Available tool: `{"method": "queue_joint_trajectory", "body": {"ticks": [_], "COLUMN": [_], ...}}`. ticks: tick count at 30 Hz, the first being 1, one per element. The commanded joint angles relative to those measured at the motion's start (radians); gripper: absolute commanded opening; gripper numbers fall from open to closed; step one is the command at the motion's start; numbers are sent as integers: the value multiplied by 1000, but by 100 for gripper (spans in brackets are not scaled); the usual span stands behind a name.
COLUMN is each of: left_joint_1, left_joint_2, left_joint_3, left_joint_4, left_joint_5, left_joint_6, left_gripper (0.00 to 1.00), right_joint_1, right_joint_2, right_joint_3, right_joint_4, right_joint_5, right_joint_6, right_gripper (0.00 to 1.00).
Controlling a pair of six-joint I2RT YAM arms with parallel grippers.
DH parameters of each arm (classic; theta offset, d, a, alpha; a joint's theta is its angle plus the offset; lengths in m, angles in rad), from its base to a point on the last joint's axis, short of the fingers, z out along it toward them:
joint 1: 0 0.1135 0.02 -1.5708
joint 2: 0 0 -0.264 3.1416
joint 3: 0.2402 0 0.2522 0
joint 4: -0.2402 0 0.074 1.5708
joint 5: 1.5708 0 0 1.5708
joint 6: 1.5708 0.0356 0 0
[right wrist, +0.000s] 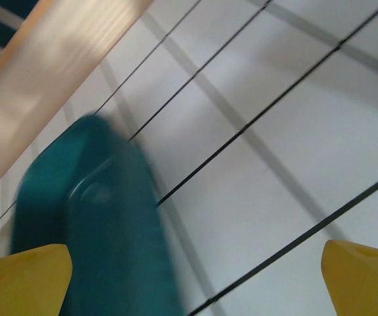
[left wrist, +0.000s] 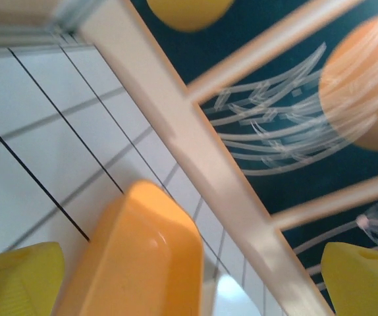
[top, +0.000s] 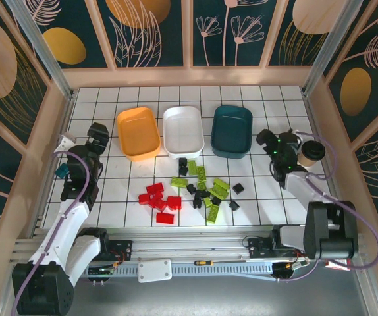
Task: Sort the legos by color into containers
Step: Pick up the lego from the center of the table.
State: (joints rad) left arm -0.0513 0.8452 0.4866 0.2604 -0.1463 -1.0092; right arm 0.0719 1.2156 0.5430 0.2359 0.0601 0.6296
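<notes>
On the table (top: 255,197), just near side of the white tray (top: 183,130): legos (top: 216,189) loose in one scatter. Red legos (top: 159,196) bunched near-left of the white tray. Lime green legos (top: 205,187) and black legos (top: 195,191) mixed straight near of it, trailing off near-right. One black piece just off its near rim.

Orange tray (top: 138,133) just left of the white tray, dark teal tray (top: 232,130) just right of it. All three in a row, all empty.

Left hand (top: 97,135) left of the white tray, beyond the orange tray. Released: yellow fingers (left wrist: 18,280) spread wide in the left wrist view, nothing gripped, orange tray corner between them.

Right hand (top: 266,139) right of the white tray, beyond the dark teal tray. Released too: fingers (right wrist: 24,276) wide apart, nothing gripped, teal tray end blurred by the left one.

Black-lidded paper cup (top: 311,153) further right of the white tray, just beside the right hand. Small teal block (top: 62,170) far left of the white tray, beside the left arm.
</notes>
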Motion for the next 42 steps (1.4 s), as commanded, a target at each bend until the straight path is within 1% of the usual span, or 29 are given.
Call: {"method": "queue_joint_trajectory", "body": {"ticks": [1, 4, 5, 7, 9, 13, 14, 15, 17, 19, 21, 22, 24, 27, 30, 38, 42], "left_joint_1": [-8, -24, -28, -28, -28, -28, -28, -28, -28, -28, -29, -28, -28, -28, -28, -28, -28], "left_joint_2": [-24, -61, -82, -114, -134, -146, -155, -172, -202, -205, -162, -143, -118, -120, -124, -118, -109], "left_joint_3": [52, 9, -17, -59, -94, -142, -163, -189, -226, -207, -142, -127, -116, -126, -128, -132, -131], "left_joint_4": [-130, -205, -224, -266, -294, -276, -257, -228, -201, -259, -372, -392, -398, -377, -376, -360, -355], "left_joint_5": [242, 312, 326, 339, 350, 376, 372, 364, 353, 352, 321, 315, 320, 330, 323, 323, 333], "left_joint_6": [38, 56, 55, 55, 59, 59, 39, 7, -23, 6, 55, 71, 80, 77, 69, 72, 81], "left_gripper": [99, 99, 99, 99, 99, 99, 99, 99, 99, 99, 99, 99, 99, 99, 99, 99, 99], "right_joint_1": [137, 244, 282, 359, 446, 587, 619, 644, 679, 702, 719, 724, 733, 735, 735, 741, 746], "right_joint_2": [-119, -182, -200, -218, -206, -121, -88, -51, 16, 83, 163, 198, 280, 361, 403, 445, 469], "right_joint_3": [6, -34, -44, -55, -50, -4, 16, 35, 65, 97, 142, 165, 211, 264, 286, 281, 281], "right_joint_4": [-112, -155, -168, -200, -235, -265, -264, -259, -235, -209, -207, -217, -240, -274, -280, -237, -233], "right_joint_5": [20, -37, -62, -97, -108, -64, -50, -10, 30, 58, 88, 99, 131, 157, 159, 83, 73], "right_joint_6": [-68, -108, -126, -149, -164, -176, -174, -166, -145, -126, -116, -116, -119, -123, -127, -139, -137], "right_gripper": [97, 96, 94, 92, 89, 81, 80, 78, 75, 72, 69, 67, 66, 63, 63, 59, 57]}}
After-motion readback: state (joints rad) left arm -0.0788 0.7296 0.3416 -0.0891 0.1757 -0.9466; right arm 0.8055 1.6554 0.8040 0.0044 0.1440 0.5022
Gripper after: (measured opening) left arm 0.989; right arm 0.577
